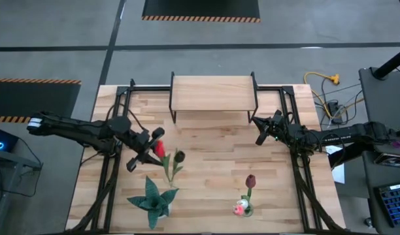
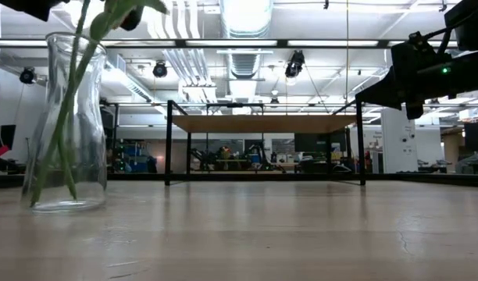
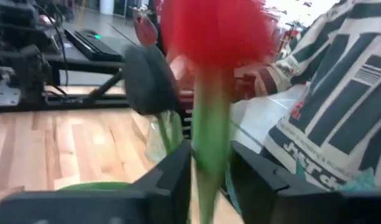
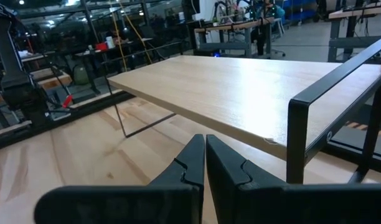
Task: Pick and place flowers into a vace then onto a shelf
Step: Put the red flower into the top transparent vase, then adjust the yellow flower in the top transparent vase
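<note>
My left gripper [image 1: 151,149] [image 3: 210,169] hovers left of the table's middle, parted around a red tulip [image 1: 159,149] [image 3: 215,31]. A black-headed tulip [image 1: 179,156] [image 3: 147,78] shows just right of it, and their green stems run together toward the near edge. A clear glass vase [image 1: 244,207] [image 2: 63,125] stands near the right near edge with a maroon tulip [image 1: 250,181] and a white-pink one [image 1: 240,207] in it. The shelf [image 1: 213,93] [image 2: 262,123] [image 4: 240,93] stands at the far edge. My right gripper [image 1: 260,136] [image 4: 205,149] waits shut by its right front leg. My left gripper has the red tulip's stem [image 3: 209,146] between its two parted fingers, just below the head. The fingers lie across the stem and come from the table's left. The stem runs on below the fingers; whether its lower end rests on the table I cannot tell.
A spiky teal star-shaped plant [image 1: 152,201] lies near the near edge, below my left gripper. Black frame rails [image 1: 112,189] run along both table sides. A striped black-and-white printed surface [image 3: 327,112] fills the right of the left wrist view. Bare wood [image 1: 213,156] lies between the arms.
</note>
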`<state>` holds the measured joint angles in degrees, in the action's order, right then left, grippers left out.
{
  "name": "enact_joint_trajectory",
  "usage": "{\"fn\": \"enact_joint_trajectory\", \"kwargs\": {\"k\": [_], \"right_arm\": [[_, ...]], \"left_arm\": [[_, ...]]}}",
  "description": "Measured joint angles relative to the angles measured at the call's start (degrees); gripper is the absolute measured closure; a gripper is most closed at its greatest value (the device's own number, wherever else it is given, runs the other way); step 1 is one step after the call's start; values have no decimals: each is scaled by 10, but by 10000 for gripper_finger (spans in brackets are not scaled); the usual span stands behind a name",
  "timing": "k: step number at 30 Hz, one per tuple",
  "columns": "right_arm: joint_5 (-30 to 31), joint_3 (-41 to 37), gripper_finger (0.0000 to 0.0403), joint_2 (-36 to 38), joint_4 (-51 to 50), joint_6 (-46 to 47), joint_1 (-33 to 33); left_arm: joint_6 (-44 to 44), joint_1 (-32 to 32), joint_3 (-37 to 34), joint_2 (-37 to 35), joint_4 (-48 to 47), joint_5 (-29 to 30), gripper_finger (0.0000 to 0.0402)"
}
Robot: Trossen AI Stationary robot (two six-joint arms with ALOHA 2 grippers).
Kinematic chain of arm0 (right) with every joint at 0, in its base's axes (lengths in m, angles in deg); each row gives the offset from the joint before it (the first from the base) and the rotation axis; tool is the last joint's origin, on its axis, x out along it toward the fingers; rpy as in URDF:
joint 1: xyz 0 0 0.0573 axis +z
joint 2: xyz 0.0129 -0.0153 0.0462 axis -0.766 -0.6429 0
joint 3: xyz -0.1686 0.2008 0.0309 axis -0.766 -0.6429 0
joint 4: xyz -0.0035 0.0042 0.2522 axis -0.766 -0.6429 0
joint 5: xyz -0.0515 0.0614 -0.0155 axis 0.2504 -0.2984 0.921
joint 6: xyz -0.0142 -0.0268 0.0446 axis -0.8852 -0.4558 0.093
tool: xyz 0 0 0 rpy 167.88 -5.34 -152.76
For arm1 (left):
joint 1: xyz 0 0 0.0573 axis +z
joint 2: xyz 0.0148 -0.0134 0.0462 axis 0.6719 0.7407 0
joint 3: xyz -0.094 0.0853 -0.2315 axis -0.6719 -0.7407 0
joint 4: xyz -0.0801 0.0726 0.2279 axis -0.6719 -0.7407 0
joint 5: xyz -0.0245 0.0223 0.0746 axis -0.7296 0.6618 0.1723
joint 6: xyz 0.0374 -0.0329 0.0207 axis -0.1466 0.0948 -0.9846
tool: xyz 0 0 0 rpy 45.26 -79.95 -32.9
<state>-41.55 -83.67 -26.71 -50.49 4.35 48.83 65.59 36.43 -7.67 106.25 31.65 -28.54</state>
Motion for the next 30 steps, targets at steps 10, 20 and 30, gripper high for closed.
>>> {"fn": "enact_joint_trajectory", "kwargs": {"k": [10,20,30], "right_arm": [[0,0,394,0,-1,0,0],[0,0,394,0,-1,-2,0],[0,0,394,0,-1,0,0]], "left_arm": [[-6,7,41,-10,-1,3,232],[-8,7,79,-35,-24,3,230],[-36,7,84,-39,-28,39,233]]}}
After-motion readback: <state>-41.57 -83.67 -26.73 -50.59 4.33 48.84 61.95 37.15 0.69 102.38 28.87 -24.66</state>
